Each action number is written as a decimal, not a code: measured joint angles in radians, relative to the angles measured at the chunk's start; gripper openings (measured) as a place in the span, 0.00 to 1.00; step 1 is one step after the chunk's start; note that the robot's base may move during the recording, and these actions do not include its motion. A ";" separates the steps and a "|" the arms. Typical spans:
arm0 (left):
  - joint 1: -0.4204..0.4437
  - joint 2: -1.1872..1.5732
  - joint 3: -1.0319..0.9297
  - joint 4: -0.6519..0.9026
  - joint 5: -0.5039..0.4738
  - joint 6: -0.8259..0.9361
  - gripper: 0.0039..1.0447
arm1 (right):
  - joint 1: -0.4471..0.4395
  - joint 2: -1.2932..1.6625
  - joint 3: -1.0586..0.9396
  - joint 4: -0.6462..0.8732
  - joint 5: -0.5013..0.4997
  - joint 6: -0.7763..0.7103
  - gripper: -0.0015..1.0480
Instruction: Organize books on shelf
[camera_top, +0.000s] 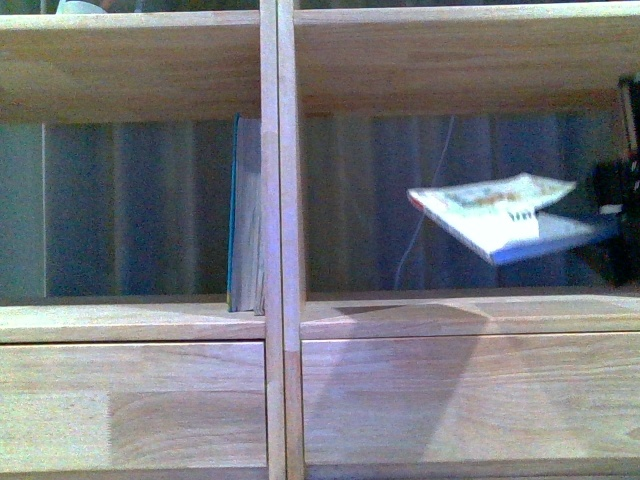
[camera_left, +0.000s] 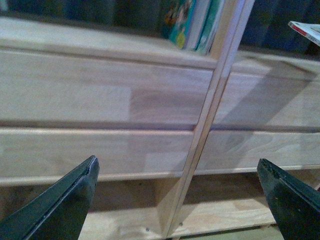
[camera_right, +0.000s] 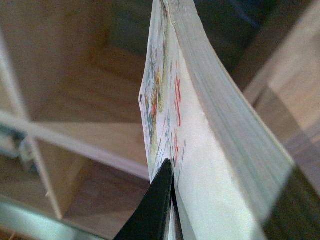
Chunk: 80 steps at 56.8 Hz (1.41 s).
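The teal-blue book (camera_top: 244, 215) stands upright in the left compartment of the light-wood shelf (camera_top: 280, 330), against the central divider. My right gripper (camera_top: 612, 212) shows at the far right edge. It is shut on the white paperback (camera_top: 497, 213) and holds it nearly flat, slightly tilted, in the air inside the right compartment above the shelf board. In the right wrist view the paperback (camera_right: 210, 150) sits between the dark fingers (camera_right: 152, 207) of the right gripper (camera_right: 230, 172). My left gripper (camera_left: 177, 165) is open and empty, facing the drawer fronts low on the shelf.
Plain drawer fronts (camera_top: 130, 405) lie below the compartments, and a plank (camera_top: 440, 60) closes them above. In the left wrist view standing books (camera_left: 192, 22) lean by the divider (camera_left: 212, 115), and a paperback corner (camera_left: 306, 31) shows at the far side.
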 joint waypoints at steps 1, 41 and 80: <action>-0.006 0.018 0.015 0.003 0.004 -0.006 0.94 | 0.002 -0.006 0.002 0.004 -0.008 -0.007 0.12; -0.438 0.761 0.583 0.660 0.212 -0.663 0.94 | 0.213 0.035 0.092 0.072 -0.087 -0.285 0.12; -0.526 0.864 0.692 0.692 0.072 -0.776 0.37 | 0.397 0.034 0.048 0.169 -0.060 -0.180 0.16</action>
